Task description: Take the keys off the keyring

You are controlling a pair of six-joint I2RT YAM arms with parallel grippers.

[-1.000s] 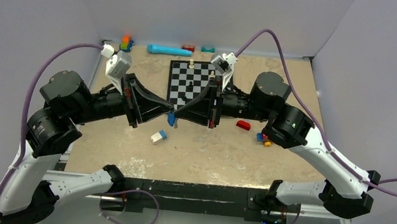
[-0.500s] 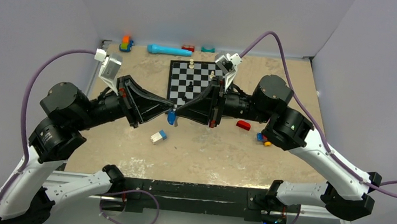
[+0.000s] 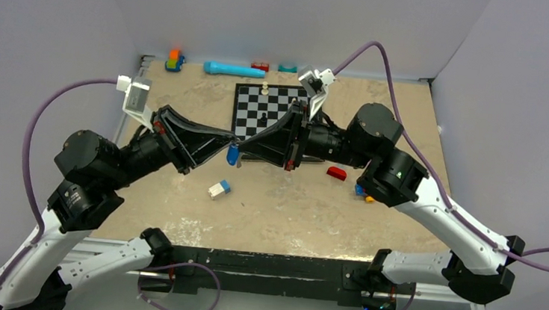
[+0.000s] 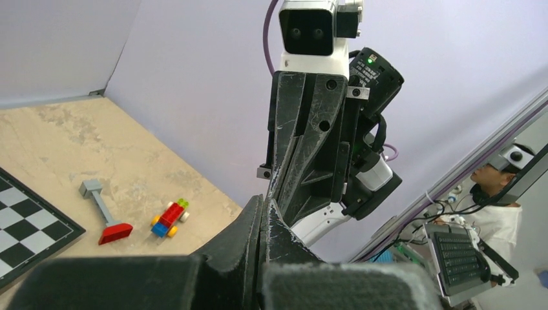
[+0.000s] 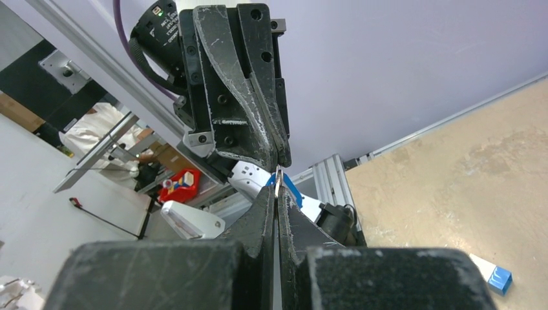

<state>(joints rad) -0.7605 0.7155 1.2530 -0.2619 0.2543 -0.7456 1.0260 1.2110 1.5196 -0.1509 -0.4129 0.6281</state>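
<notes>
The two grippers meet tip to tip above the table, just in front of the chessboard. The key (image 3: 232, 155) has a bright blue head and hangs below the point where they meet. In the right wrist view, my right gripper (image 5: 276, 188) is shut on the thin metal keyring (image 5: 277, 175). The blue key head (image 5: 292, 190) shows just behind its fingers. The left gripper's fingers (image 5: 279, 150) reach the ring from the side. In the left wrist view, my left gripper (image 4: 262, 208) is shut, and the ring and key are hidden by its fingers. From above, the left gripper (image 3: 226, 145) and right gripper (image 3: 243, 149) face each other.
A chessboard (image 3: 283, 94) with a few pieces lies behind the grippers. A blue-and-white block (image 3: 218, 188) lies in front of them. A red piece (image 3: 336, 173) and a small toy car (image 3: 362, 193) lie to the right. A blue cylinder (image 3: 232, 69) and small toys line the back wall.
Both grippers stayed shut and moved together a little up and to the left. The left arm swung further left and tilted. The blue key rose with them.
</notes>
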